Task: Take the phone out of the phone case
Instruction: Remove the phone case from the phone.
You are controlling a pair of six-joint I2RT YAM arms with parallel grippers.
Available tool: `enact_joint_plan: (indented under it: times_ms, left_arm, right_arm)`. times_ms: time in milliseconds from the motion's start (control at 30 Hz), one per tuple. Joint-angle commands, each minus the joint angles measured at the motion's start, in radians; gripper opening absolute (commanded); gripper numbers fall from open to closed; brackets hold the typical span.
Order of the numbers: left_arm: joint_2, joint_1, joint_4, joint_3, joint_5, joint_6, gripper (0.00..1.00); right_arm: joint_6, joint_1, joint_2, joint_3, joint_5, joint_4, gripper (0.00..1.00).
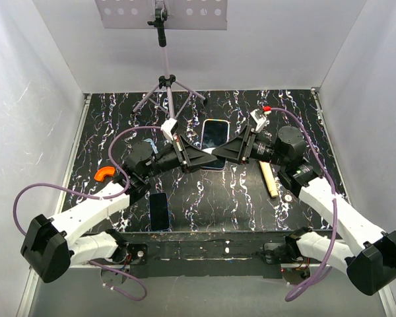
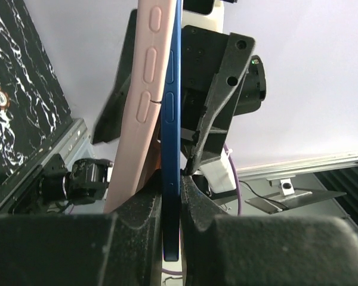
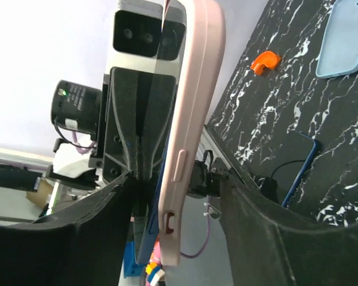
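Observation:
A blue phone (image 2: 172, 119) is held flat, screen up, in the air over the middle of the table, pinched between the fingers of my left gripper (image 2: 172, 185). Its pink phone case (image 2: 144, 89) has peeled off one side and leans away from the phone near my left gripper's fingers. In the right wrist view the case (image 3: 194, 89) and the phone's blue edge (image 3: 150, 229) hang between the spread fingers of my right gripper (image 3: 176, 185), with a gap beside the case. In the top view the left gripper (image 1: 197, 158) and right gripper (image 1: 223, 153) meet tip to tip, hiding only a small part of the phone.
The held phone in its pink case (image 1: 214, 134) shows just behind the grippers. A dark phone (image 1: 159, 211) lies near the front left. An orange piece (image 1: 105, 173) is at left, a wooden stick (image 1: 269, 178) at right, and a tripod (image 1: 166, 86) at the back.

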Motion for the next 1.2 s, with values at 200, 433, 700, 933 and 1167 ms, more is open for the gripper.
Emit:
enact_joint_plan:
  times_ms: [200,433,700,933,1167]
  left_arm:
    - [-0.090,0.064,-0.007,0.037,-0.059,-0.038,0.00]
    - [-0.092,0.067,0.011,0.020,-0.069,-0.081,0.00]
    - [-0.093,0.065,0.013,0.018,-0.066,-0.088,0.00]
    - [-0.107,0.065,0.007,0.006,-0.063,-0.088,0.00]
    - [-0.110,0.067,0.003,-0.005,-0.071,-0.085,0.00]
  right_arm:
    - [-0.098,0.006,-0.134,-0.121,-0.232,0.012,0.69]
    - [-0.048,0.008,-0.168,-0.189,-0.186,0.159,0.61]
    - [0.026,0.020,-0.099,-0.171,-0.078,0.305,0.52]
    - [0.073,0.028,-0.012,-0.138,-0.058,0.391,0.43]
    - [0.086,0.034,0.007,-0.145,-0.083,0.454,0.44]
